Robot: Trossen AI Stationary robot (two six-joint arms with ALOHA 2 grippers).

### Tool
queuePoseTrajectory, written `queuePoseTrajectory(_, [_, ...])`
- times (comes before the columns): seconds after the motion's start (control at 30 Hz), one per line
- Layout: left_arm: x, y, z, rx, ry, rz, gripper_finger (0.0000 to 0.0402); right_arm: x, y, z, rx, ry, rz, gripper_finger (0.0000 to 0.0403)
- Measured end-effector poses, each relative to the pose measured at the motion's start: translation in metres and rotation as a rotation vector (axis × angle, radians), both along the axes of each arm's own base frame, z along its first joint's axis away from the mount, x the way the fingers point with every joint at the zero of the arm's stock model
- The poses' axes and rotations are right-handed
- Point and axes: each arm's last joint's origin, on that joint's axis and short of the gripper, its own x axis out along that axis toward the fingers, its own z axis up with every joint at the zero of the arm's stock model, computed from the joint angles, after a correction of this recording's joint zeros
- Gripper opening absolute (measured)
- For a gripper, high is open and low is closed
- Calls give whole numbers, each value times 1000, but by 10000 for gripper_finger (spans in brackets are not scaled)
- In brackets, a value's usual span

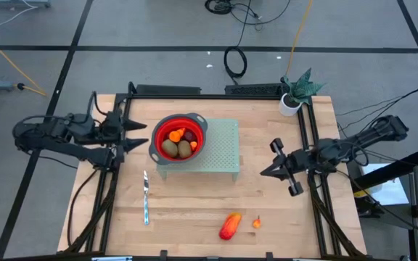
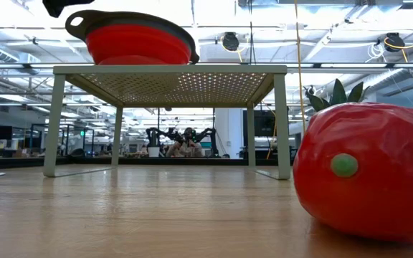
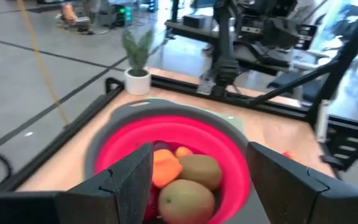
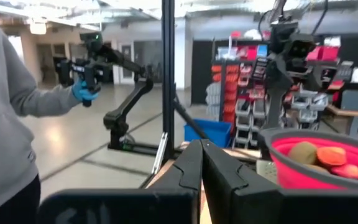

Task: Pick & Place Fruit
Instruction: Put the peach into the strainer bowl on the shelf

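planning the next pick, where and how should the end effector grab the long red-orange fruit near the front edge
Probably across the narrow middle of the long red-orange fruit, coming straight down from above. It lies flat on the bare table, tilted, with free space along both long sides; the tiny orange piece sits apart beside one end, so fingers should straddle the short width.

The light wooden plank table (image 1: 267, 203) carries a pale green perforated metal stand (image 1: 223, 148) at its centre, a slim silver knife (image 1: 146, 197) to the near left, and an elongated red-orange toy fruit (image 1: 229, 226) beside a tiny orange piece (image 1: 257, 222) at the near edge. A small white potted plant (image 1: 292, 101) stands at the far right corner.
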Motion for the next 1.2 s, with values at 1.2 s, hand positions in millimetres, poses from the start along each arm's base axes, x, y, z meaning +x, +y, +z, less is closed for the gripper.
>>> queuePoseTrajectory(1.2, [-54, 1, -83, 6, -207, -194, 257, 78, 48, 35, -216, 791, 17, 0])
